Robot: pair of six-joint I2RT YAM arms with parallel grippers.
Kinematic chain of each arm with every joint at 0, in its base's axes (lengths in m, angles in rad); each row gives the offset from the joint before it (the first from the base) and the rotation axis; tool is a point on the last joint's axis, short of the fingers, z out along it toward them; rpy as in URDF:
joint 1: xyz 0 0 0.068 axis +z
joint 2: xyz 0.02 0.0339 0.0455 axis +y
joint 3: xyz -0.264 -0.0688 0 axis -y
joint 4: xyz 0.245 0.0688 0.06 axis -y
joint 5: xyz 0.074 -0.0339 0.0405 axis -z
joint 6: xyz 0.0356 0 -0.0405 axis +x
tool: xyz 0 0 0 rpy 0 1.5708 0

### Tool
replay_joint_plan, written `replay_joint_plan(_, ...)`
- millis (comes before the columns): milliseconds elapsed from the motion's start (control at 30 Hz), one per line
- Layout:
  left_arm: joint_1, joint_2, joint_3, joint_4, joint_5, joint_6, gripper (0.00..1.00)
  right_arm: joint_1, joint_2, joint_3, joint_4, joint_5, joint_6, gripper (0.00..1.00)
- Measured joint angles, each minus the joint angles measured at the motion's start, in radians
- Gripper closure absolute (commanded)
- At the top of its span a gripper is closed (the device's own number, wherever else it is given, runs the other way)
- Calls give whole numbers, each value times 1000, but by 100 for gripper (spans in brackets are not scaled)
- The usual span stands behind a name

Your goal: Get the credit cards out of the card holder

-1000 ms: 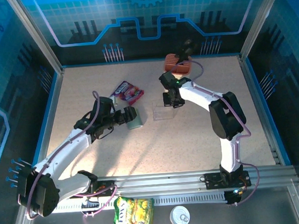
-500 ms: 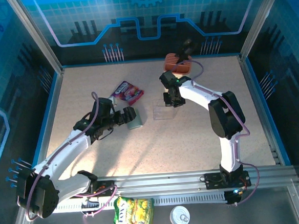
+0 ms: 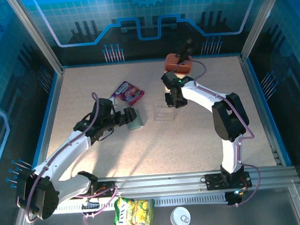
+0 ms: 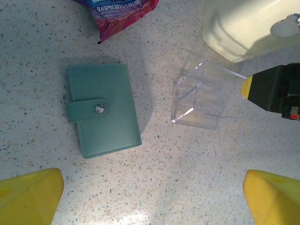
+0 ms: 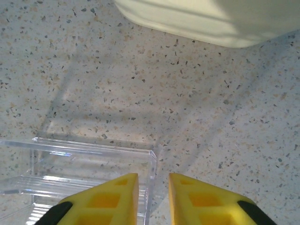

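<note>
The card holder (image 4: 103,110) is a teal-green wallet lying flat on the table, closed, with its snap strap fastened. It also appears in the top view (image 3: 135,120). The credit cards are hidden. My left gripper (image 4: 152,197) hovers wide open just on the near side of the holder (image 3: 129,115), with nothing between its yellow fingers. My right gripper (image 5: 153,192) hangs over a clear plastic box (image 5: 89,161), its jaws a little apart on either side of the box's end wall, not touching it.
The clear box (image 4: 201,96) sits right of the holder (image 3: 164,113). A purple-red snack packet (image 4: 122,9) lies behind the holder (image 3: 128,92). A pale block (image 4: 248,28) stands behind the box. A yellow bag (image 3: 134,215) and a white lid (image 3: 180,217) lie beyond the front rail.
The right gripper's jaws have parted from shut to a narrow gap around the box's wall. The left arm and the holder have stayed put.
</note>
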Motion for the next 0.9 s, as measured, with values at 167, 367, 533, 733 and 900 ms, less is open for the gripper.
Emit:
replay_joint_plan(167,-2,18,0,-5,0,0,2,1,-60,-3,-11,-4,0,68)
replay_joint_plan(367,-29,148,90,-75,-6,14,3,27,-213,-46,-19,-27,1,65)
replay_joint_plan(533,-47,336,292,-106,45,80,4,57,-325,-109,-19,-46,5,65)
replay_joint_plan(733,-52,583,537,-151,129,147,11,60,-421,-196,-26,-48,12,66)
replay_joint_plan(900,-52,807,727,-217,205,177,28,60,-489,-230,-40,-41,13,67)
